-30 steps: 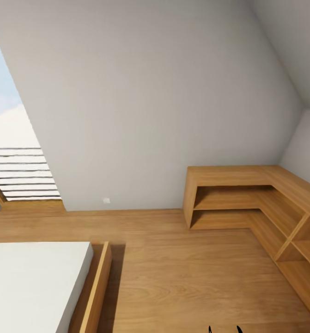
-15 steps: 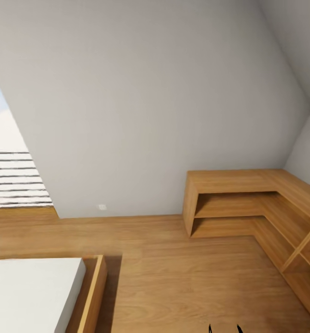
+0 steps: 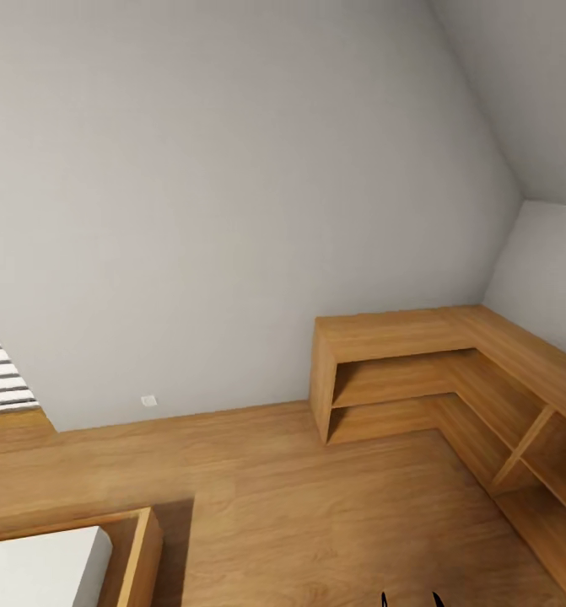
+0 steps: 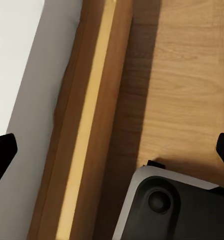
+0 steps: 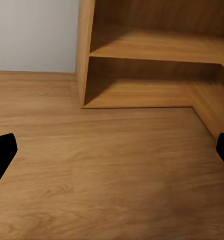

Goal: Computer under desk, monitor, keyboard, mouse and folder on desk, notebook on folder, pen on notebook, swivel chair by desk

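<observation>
I am in the attic bedroom, with a sloped grey wall (image 3: 232, 194) and a light wood floor (image 3: 299, 506). The desk, computer, monitor, keyboard, mouse, folder, notebook, pen and swivel chair are out of view. My left gripper (image 4: 113, 150) hangs open over the floor beside the bed frame (image 4: 91, 125), holding nothing. My right gripper (image 5: 113, 150) is open over bare floor, facing the oak shelves (image 5: 157, 45). Two black fingertips (image 3: 437, 600) poke up at the bottom edge of the head view.
An L-shaped oak shelf unit (image 3: 401, 371) fills the right corner. A bed with a white mattress (image 3: 38, 573) and a wooden frame (image 3: 139, 556) sits at the lower left. A slatted window (image 3: 0, 379) is at the far left. My dark base (image 4: 167, 205) is near the bed.
The whole head view has swung to the right. The bed and the window have slid toward the left edge and the shelves toward the middle. The grippers look unchanged.
</observation>
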